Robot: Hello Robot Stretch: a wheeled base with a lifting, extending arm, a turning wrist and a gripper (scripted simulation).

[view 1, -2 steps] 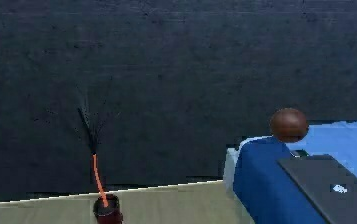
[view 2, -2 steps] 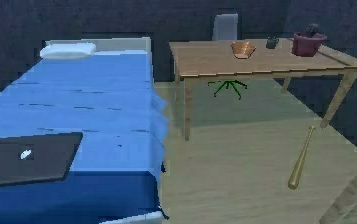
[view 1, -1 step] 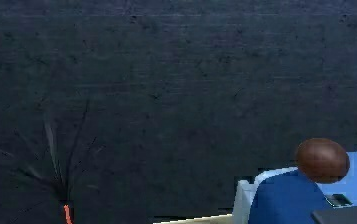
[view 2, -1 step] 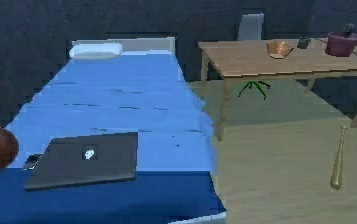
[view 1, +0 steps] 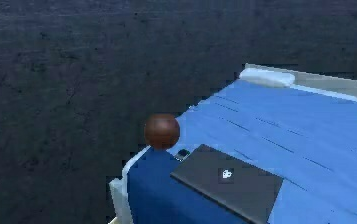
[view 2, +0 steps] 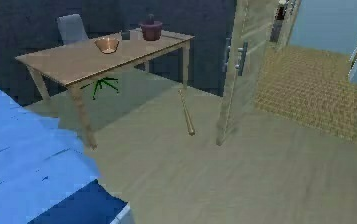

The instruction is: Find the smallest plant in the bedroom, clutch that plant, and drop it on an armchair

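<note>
The bed (view 1: 286, 130), under a blue cover, reaches from the forward view's lower middle to its right edge. Its foot corner shows again at the arm side view's lower left. An open door (view 2: 236, 70) stands at the arm side view's middle, with a woven rug (view 2: 306, 90) on the floor past it. Left of the door stands a wooden worktop (view 2: 86, 62) on thin legs. A dark laptop (view 1: 226, 180) lies shut near the bed's foot corner. A white pillow (view 1: 266, 76) lies at the bed's head end. A grey chair (view 2: 73, 28) stands behind the worktop's far edge. A bat (view 2: 186, 112) lies on the floor beside the worktop's right front leg. A brown ball (view 1: 162, 131) sits at the bed's left edge, near the laptop. A potted plant (view 2: 151, 30) in a dark red pot stands at the worktop's far right corner. A tan bowl (view 2: 107, 45) sits near the far edge, left of the pot. The chair's green spiky foot stands on the floor under the worktop. How the jaws stand cannot be told.
</note>
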